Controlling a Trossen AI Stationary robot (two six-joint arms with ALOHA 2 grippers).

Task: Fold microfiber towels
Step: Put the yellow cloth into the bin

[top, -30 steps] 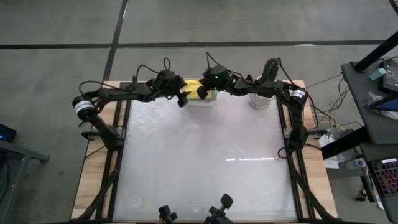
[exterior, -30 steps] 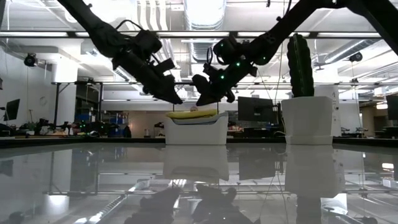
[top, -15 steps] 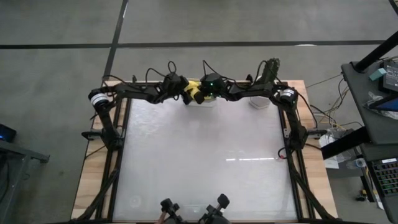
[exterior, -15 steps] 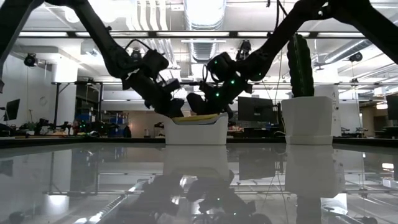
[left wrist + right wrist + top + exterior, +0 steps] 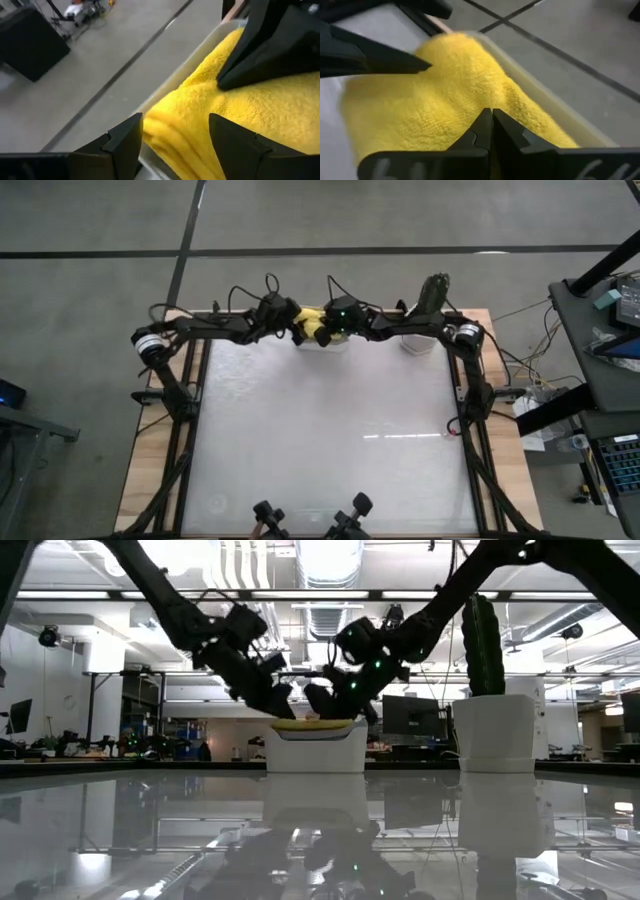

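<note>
Vs 0.5 s ago: both arms have lowered slightly toward the tub (image 5: 314,748); little else has shifted. Left gripper (image 5: 297,332) hangs just beside the tub's left end, fingers (image 5: 125,145) part open, straddling the yellow towel (image 5: 315,323) edge, not gripping it. Towel lies in the white rectangular plastic tub at the table (image 5: 330,430) far edge: fluffy looped pile, several folded layers at the edge. Right gripper (image 5: 326,332) over the tub's middle, fingers (image 5: 490,131) pressed together, tips at the towel; cannot tell if pinching. Right of tub: white pot (image 5: 494,733) with cactus (image 5: 481,643). No readable labels.
</note>
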